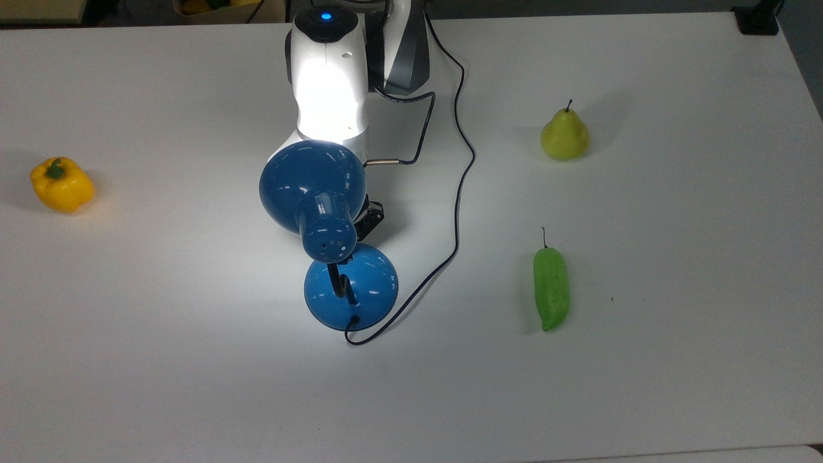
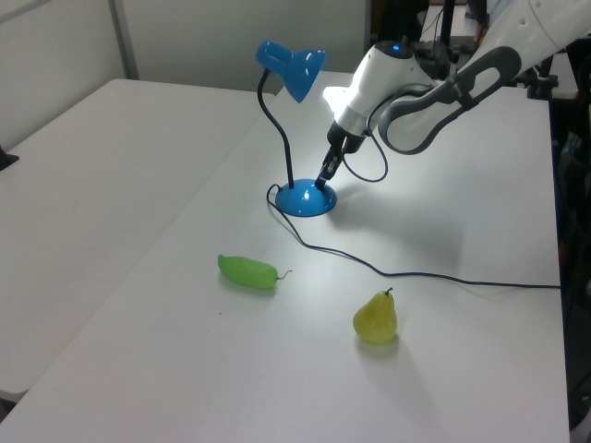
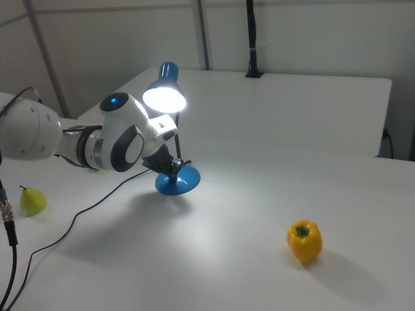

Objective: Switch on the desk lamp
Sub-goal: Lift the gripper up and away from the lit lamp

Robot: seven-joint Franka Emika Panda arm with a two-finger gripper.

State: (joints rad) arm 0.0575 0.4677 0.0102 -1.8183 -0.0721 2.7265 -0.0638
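Right view: desk lamp (image 3: 170, 139) is lit, its shade glowing and throwing a bright patch on the white table (image 3: 272, 214) in front of the tool (image 3: 172, 170). The tool sits low at the lamp's round blue base (image 2: 306, 198), tip down on or just above the base's upper surface beside the black stem; actual contact can't be confirmed. The tool is clenched, with nothing between the fingers. In the top view the shade (image 1: 313, 183) hangs directly over the tool, with just a black part of the tool (image 1: 371, 217) poking out at the shade's edge, and the thin black cord (image 1: 458, 193) runs from the base out to the top view's right of the tool, then back toward the robot. A yellow bell pepper (image 1: 62, 185) lies well apart to the top view's left of the tool; a pear (image 1: 564, 135) and a green pepper (image 1: 551, 288) lie well apart to the top view's right. Step judgement: the switch press looks done, as light is on, so the task looks essentially complete. Next move probably calls for lifting the tool straight up and away from the base, clear of the stem, shade and cord, without nudging the lamp or hitting the switch again.
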